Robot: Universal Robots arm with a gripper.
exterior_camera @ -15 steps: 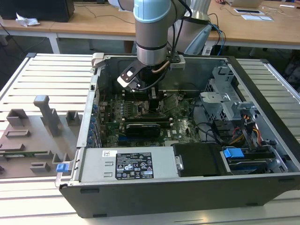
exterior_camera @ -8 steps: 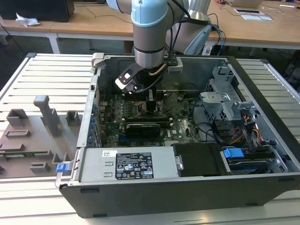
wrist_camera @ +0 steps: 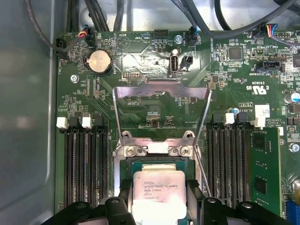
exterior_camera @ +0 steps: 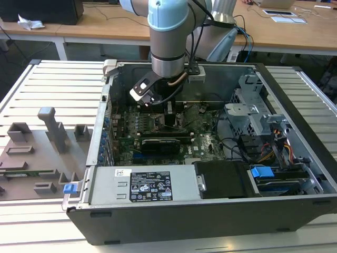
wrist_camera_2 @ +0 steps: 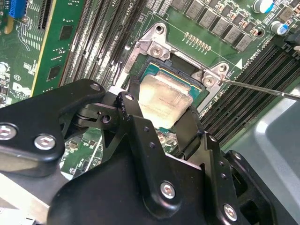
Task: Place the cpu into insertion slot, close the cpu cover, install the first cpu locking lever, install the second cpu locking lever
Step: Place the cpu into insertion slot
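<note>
One of four steps is nearing its end: the jaws are clamping the small square silver-grey cpu point(wrist_camera_2: 164, 101) by two opposite edges, holding it right at the socket point(wrist_camera: 154, 149) on the green motherboard point(wrist_camera: 140, 47). Whether it is sitting fully down, I cannot tell. The thin silvery metal cpu cover point(wrist_camera: 159, 89) is standing flipped open behind the socket, and a thin wire locking lever point(wrist_camera_2: 262, 88) is sticking out unlatched, so cover and levers are, I reckon, waiting.

Exterior view angled down into open case point(exterior_camera: 210, 219), both wrist views close over the cpu point(wrist_camera_2: 166, 96) point(wrist_camera: 158, 194)
</note>
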